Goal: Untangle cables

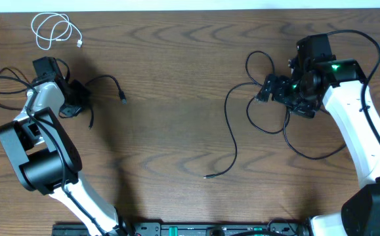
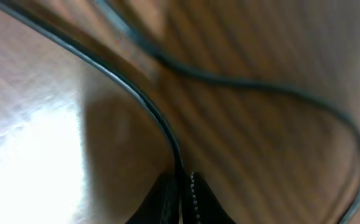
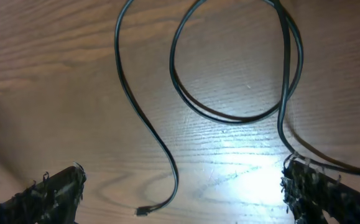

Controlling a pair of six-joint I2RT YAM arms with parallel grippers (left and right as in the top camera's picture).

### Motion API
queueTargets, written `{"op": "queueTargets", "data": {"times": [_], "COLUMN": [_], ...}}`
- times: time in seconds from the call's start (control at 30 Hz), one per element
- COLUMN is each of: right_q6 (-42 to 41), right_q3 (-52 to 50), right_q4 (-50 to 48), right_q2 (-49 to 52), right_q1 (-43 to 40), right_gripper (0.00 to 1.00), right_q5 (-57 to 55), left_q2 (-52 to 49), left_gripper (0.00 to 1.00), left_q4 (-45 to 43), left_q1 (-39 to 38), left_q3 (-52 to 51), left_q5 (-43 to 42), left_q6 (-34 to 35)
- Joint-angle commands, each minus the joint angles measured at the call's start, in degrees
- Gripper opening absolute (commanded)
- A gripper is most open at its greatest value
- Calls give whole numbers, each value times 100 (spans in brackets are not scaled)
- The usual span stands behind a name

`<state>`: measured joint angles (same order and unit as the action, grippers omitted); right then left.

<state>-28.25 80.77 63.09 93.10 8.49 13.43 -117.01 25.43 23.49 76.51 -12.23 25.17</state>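
Jaws first: our left gripper is pinched fully together on a black cable, which runs up and away from the tips in the wrist view. Our right gripper is spread as wide as it goes, nothing between the fingers, hanging over loops of the black tangle.

Going left to right from overhead: the white cable sits coiled small near the top-left corner of the table, well apart from everything else. Below it, the gripped black cable loops out toward the left edge. Its other end stretches right, with the plug end pointing down. Then we get a wide stretch of wood in the middle. On the right, the tangle is several overlapping loops under the right gripper, with one long tail running down to a tail plug that points left. Count: one white, one black on the left, and we can't tell how many strands make up the tangle.
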Motion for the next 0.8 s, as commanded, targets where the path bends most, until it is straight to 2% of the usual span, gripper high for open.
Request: {"op": "queueTargets", "data": {"times": [0.0, 0.2, 0.23, 0.27, 0.3, 0.47, 0.63, 0.77], "right_q6": [-63, -63, -63, -63, -63, -61, -61, -63], "right_q3": [-24, -24, -24, -24, -24, -24, -24, -24], "right_q4": [59, 107, 107, 109, 116, 116, 96, 42], "right_q2": [-9, -9, -9, -9, -9, -9, -9, -9], "right_q1": [68, 144, 149, 173, 190, 267, 297, 321], "right_gripper": [99, 99, 99, 99, 99, 99, 99, 99], "right_q5": [-20, -20, -20, -20, -20, -22, -22, -24], "left_q2": [-98, -96, -96, -96, -87, 109, 695, 1189], "left_gripper": [8, 8, 16, 41, 62, 85, 88, 87], "left_q4": [-249, -981, -1064, -1156, -1165, -979, -835, -568], "left_q1": [-2, -2, -2, -2, -2, -4, -22, -74], "left_q3": [-44, -42, -42, -42, -28, 70, 79, 79], "left_q5": [-413, -678, -671, -662, -662, -682, -704, -1355], "left_q6": [643, 857, 855, 835, 835, 809, 678, 378]}}
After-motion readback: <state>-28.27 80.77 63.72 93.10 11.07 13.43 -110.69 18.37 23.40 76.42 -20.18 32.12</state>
